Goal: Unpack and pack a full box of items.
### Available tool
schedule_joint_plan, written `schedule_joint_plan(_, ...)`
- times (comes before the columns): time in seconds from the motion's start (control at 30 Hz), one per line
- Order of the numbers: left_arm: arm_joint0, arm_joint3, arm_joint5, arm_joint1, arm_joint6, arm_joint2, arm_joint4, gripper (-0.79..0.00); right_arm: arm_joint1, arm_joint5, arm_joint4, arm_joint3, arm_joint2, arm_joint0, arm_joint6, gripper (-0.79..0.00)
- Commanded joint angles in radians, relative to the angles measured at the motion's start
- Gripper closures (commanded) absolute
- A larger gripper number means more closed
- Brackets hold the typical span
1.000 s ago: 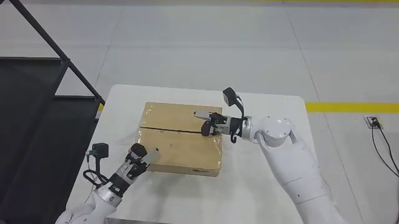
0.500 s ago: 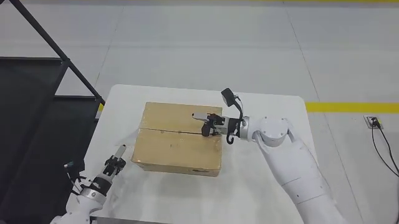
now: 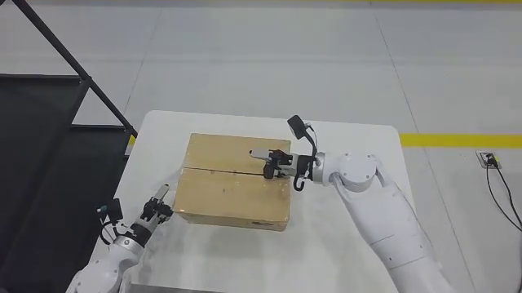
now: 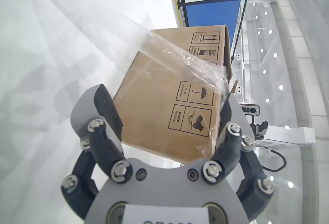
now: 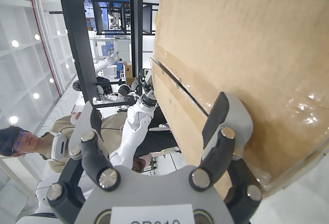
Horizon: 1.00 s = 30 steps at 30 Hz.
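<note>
Unpacking is judged barely begun: the cardboard box (image 3: 236, 180) is seen closed on the surface (image 3: 342, 142), clear tape (image 4: 185, 60) hanging loose at one end, the left tool (image 4: 164, 97) spread there and the right tool (image 3: 265, 162) spread over the top seam.

The box (image 3: 236, 180) is matt brown cardboard, its tape (image 4: 185, 61) clear, glossy, wrinkled. The surface (image 3: 359, 138) is smooth white. The left tool (image 4: 165, 97) has pads (image 4: 106, 109) that seem matt black rubber.
</note>
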<state>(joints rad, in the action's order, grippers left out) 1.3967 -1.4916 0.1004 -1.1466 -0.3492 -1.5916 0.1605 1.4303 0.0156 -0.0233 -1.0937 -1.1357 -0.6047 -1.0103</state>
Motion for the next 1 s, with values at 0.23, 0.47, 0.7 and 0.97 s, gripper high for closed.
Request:
schedule_joint_plan(0.23, -0.084, 0.072, -0.014, -0.019, 0.039, 0.027, 0.179, -0.785, -0.008, -0.013, 0.006, -0.018, 0.001, -0.002, 0.006, -0.785)
schedule_joint_plan(0.47, -0.125, 0.137, -0.070, -0.023, 0.003, 0.018, 0.274, -0.785, -0.014, -0.021, 0.002, -0.027, 0.003, -0.002, 0.010, -0.785)
schedule_joint_plan(0.7, -0.235, 0.250, -0.097, -0.029, -0.063, 0.055, 0.307, -0.785, -0.017, -0.031, -0.001, -0.030, 0.009, 0.005, 0.011, -0.785)
schedule_joint_plan(0.97, -0.332, 0.359, -0.110, -0.039, -0.053, 0.090, 0.325, -0.785, -0.022, -0.031, -0.003, -0.031, 0.015, 0.006, 0.013, -0.785)
